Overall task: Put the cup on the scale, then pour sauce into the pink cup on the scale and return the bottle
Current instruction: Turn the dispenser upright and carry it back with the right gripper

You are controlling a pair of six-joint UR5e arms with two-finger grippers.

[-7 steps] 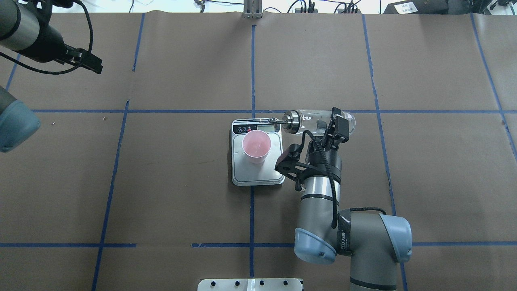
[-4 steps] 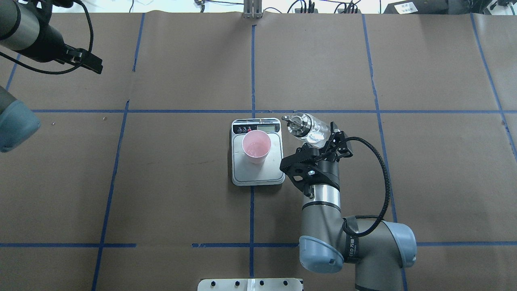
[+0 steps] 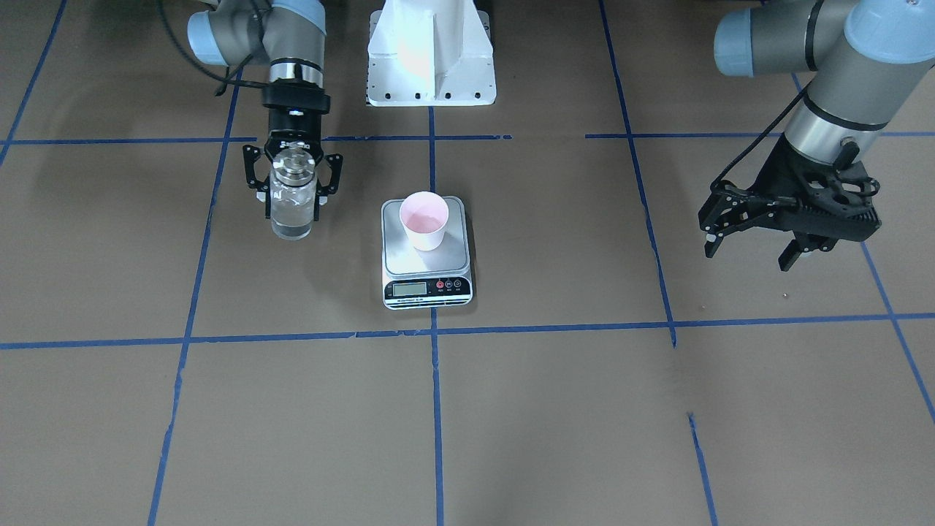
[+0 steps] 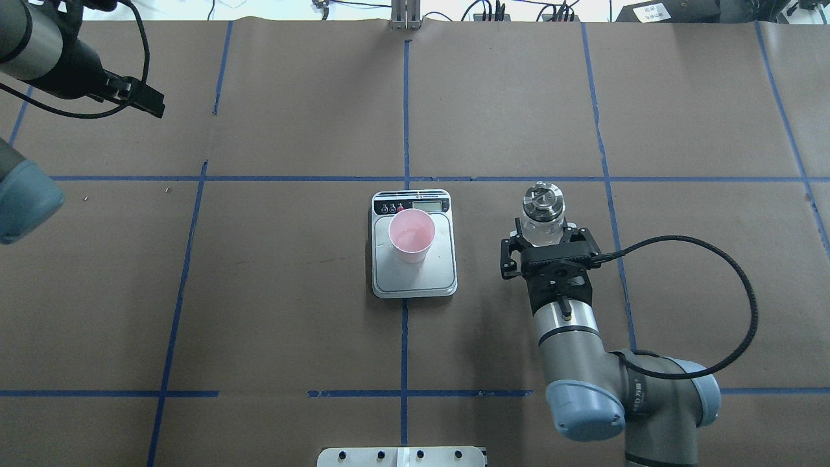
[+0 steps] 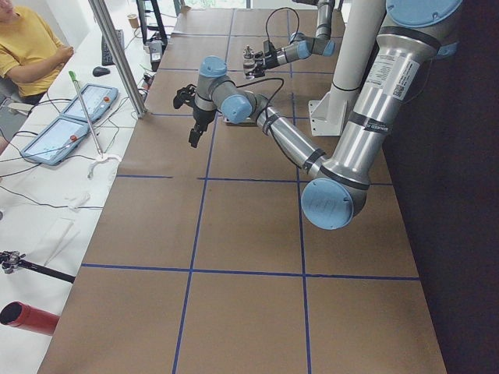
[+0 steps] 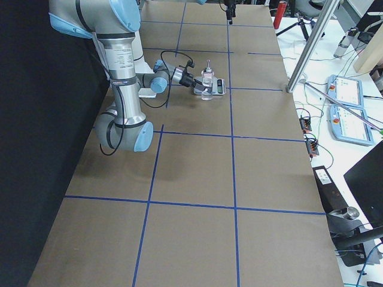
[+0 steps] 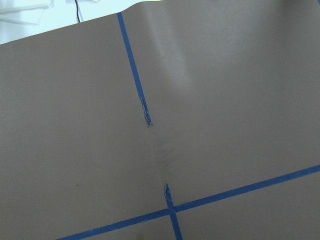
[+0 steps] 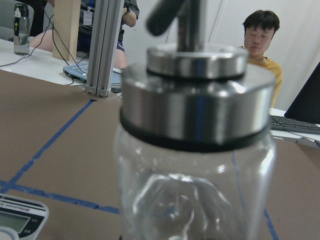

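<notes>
**Item 1, bottle** [image 4: 543, 206]: clear glass with a silver pourer cap, upright. In the overhead view it stands at 3 o'clock of the scale, apart from it. Whether its base touches the counter [image 4: 292, 305] cannot be told.

**Item 2, sauce** [image 3: 291, 215]: colourless liquid seen through the lower glass of the bottle. Its level is unclear.

**Item 3, right pincer** [image 4: 543, 235]: clenched on the bottle's body below the cap, one finger on each side. The arm reaches in from 6 o'clock.

**Item 4, scale** [image 4: 415, 277]: flat on the counter near its centre, with the display strip at the 12 o'clock end in the overhead view.

**Item 5, cup** [image 4: 411, 235]: pale pink, upright on the scale's platform, set toward the display end. Its mouth is open upward. Whether it holds liquid cannot be told.

**Item 6, left pincer** [image 3: 746, 252]: released, fingers spread, grasping nothing. It hangs above the bare counter, well apart from the scale, toward 10 o'clock in the overhead view.

**Item 7, tape lines** [image 4: 404, 117]: blue, marking a grid on the brown counter.

**Item 8, person** [image 5: 27, 47]: in a yellow top, seated beyond the counter's far side.
</notes>
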